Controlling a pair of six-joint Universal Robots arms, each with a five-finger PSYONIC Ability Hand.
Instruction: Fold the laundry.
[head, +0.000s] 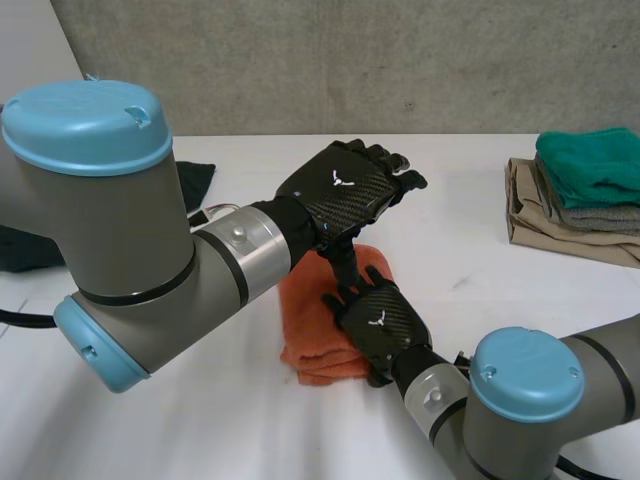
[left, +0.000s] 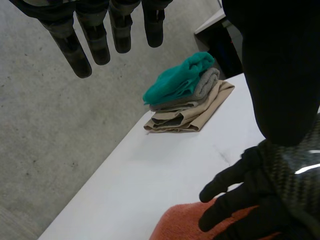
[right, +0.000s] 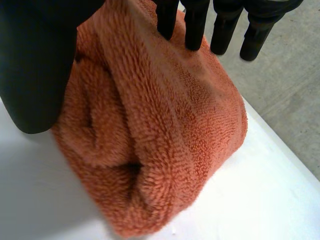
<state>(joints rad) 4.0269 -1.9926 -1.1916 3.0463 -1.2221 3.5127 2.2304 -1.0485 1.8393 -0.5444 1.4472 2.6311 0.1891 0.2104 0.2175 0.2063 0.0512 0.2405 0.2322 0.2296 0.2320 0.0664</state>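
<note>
Orange towel (head: 315, 310) sat folded into a chunky little bundle near the middle of the white table (head: 480, 265). Right hand (head: 380, 320) lay on the towel's 4 o'clock side. Its fingers (right: 195, 25) were straight and pressed onto the terry with the thumb down along one side, so it wasn't really gripping anything as far as I could see. Left hand (head: 345, 185) hung in the air just past the towel's 12 o'clock edge, fingers (left: 97, 42) loose and straight, nothing in it.

Over at 2 o'clock from the towel, well apart, was a neat pile of folded stuff. It had a teal cloth (head: 590, 165) on top, a grey cloth (head: 600, 215) under it and a tan cloth (head: 540, 215) at the bottom. Some dark cloth (head: 198, 180) lay at roughly 10 o'clock, partly hidden behind the left arm (head: 120, 230).
</note>
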